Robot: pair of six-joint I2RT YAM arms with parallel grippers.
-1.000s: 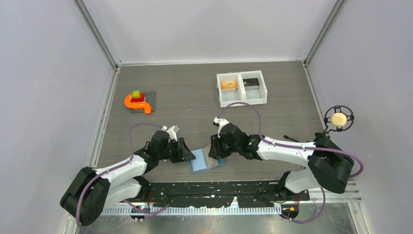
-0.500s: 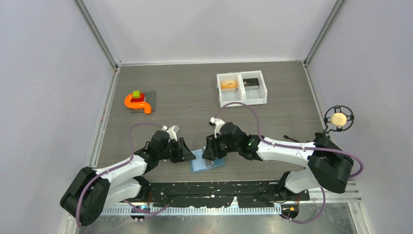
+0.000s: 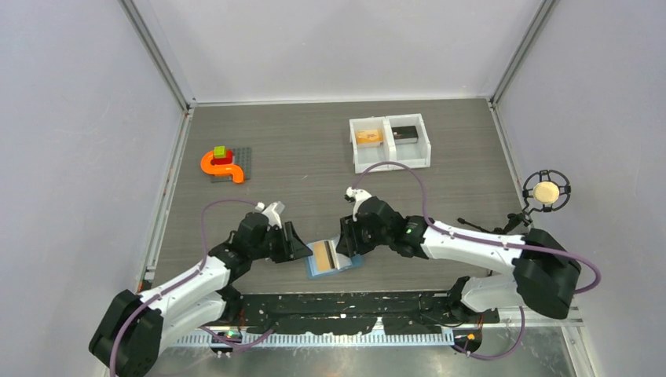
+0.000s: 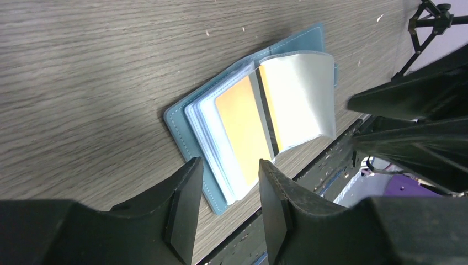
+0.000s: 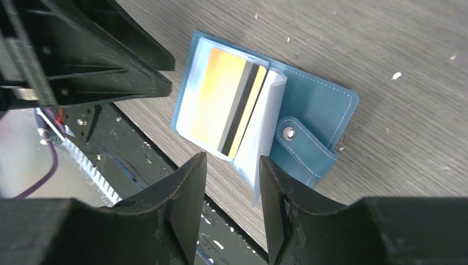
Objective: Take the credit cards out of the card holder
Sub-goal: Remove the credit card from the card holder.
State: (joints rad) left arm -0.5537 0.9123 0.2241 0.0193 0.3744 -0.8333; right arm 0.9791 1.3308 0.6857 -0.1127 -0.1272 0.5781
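Note:
The light-blue card holder (image 3: 334, 258) lies open near the table's front edge, with clear sleeves fanned up. An orange-yellow credit card (image 4: 240, 124) with a dark stripe sits in a sleeve; it also shows in the right wrist view (image 5: 221, 105). The holder's snap tab (image 5: 301, 144) lies flat. My left gripper (image 4: 229, 207) is open and empty just left of the holder (image 4: 187, 118). My right gripper (image 5: 229, 210) is open just above the holder (image 5: 314, 102), a loose clear sleeve (image 5: 264, 143) hanging by its right finger, not gripped.
A white two-compartment tray (image 3: 390, 161) at the back holds a flat orange thing (image 3: 368, 136) and a flat dark thing (image 3: 404, 133). An orange curved toy (image 3: 222, 165) on a grey plate is back left. The black front rail (image 3: 353, 302) runs just below the holder.
The right gripper, which covered the holder, has risen slightly. The holder's sleeves now lie open with the orange-yellow card showing. The left arm shifted slightly.

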